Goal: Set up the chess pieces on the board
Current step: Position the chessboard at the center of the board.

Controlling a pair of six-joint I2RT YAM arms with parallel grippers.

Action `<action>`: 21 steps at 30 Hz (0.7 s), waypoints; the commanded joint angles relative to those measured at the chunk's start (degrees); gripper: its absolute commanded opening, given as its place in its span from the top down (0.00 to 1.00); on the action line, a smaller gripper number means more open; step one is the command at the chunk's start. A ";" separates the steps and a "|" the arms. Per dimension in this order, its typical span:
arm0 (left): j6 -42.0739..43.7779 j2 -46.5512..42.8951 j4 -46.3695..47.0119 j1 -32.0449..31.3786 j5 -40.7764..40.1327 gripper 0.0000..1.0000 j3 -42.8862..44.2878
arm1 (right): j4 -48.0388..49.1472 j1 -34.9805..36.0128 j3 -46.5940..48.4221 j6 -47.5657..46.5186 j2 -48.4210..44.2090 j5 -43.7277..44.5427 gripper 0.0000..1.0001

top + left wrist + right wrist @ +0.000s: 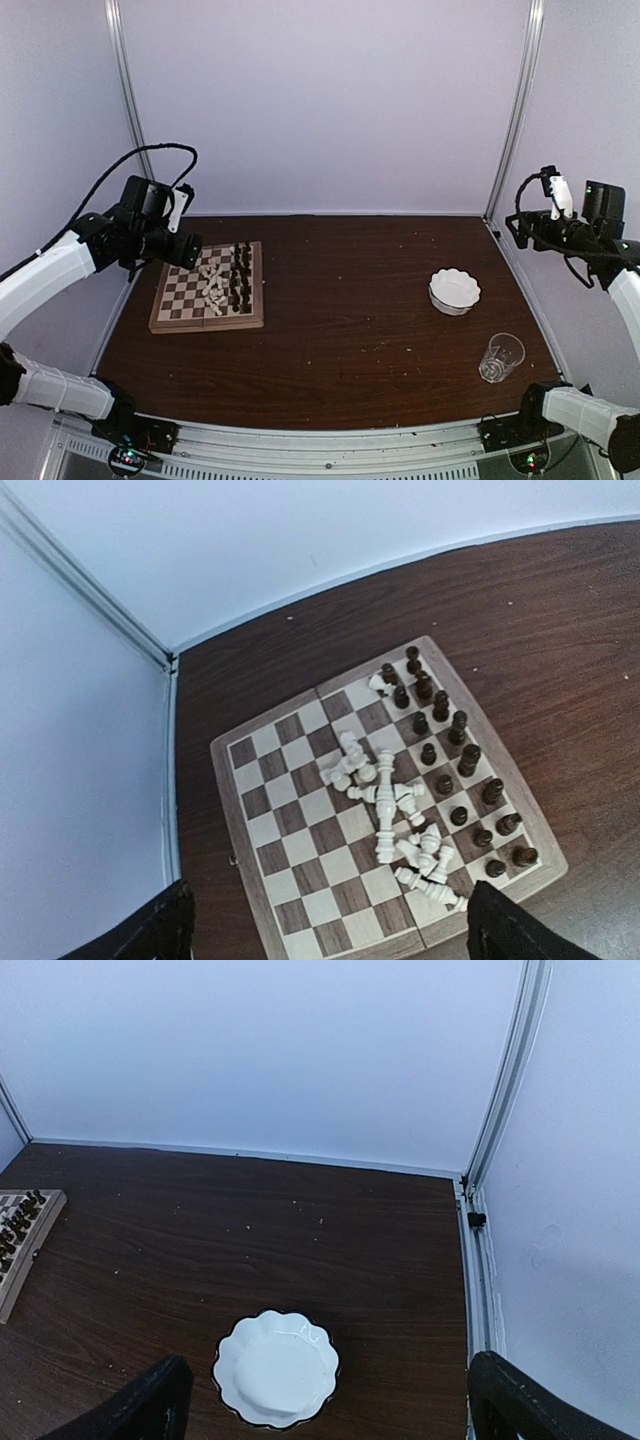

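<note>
The board (175, 300) lies at the table's left, and the left wrist view looks down on its bare squares (290, 820). Cream-white chess pieces (395, 810) lie toppled in a heap near its middle. Dark pieces (455, 770) stand in two rows along its right side, with one white piece (378, 683) lying at their far end. My left gripper (330, 940) hovers open above the board's near-left part, holding nothing. My right gripper (330, 1400) hangs open and high at the far right, well away from the board, whose corner (15, 1235) shows at that view's left edge.
A white scalloped bowl (454, 290) sits on the dark wooden table at the right, below the right gripper (520, 225). A clear glass cup (501, 357) stands nearer the front right. White walls with metal posts close in the left, back and right.
</note>
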 commanded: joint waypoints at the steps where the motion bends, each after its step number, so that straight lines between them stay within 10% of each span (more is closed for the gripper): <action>1: -1.84 -4.66 3.41 3.23 -3.01 0.05 -4.60 | 1.48 1.40 -0.90 0.52 0.60 3.42 0.01; 10: -9.45 -2.48 -0.93 14.67 -0.75 0.09 -4.20 | 3.43 3.27 -5.72 -3.13 3.17 -5.48 0.01; 21: -18.03 12.45 -3.75 30.24 8.91 0.39 0.97 | 3.61 4.27 -12.23 -8.32 3.09 -12.16 0.01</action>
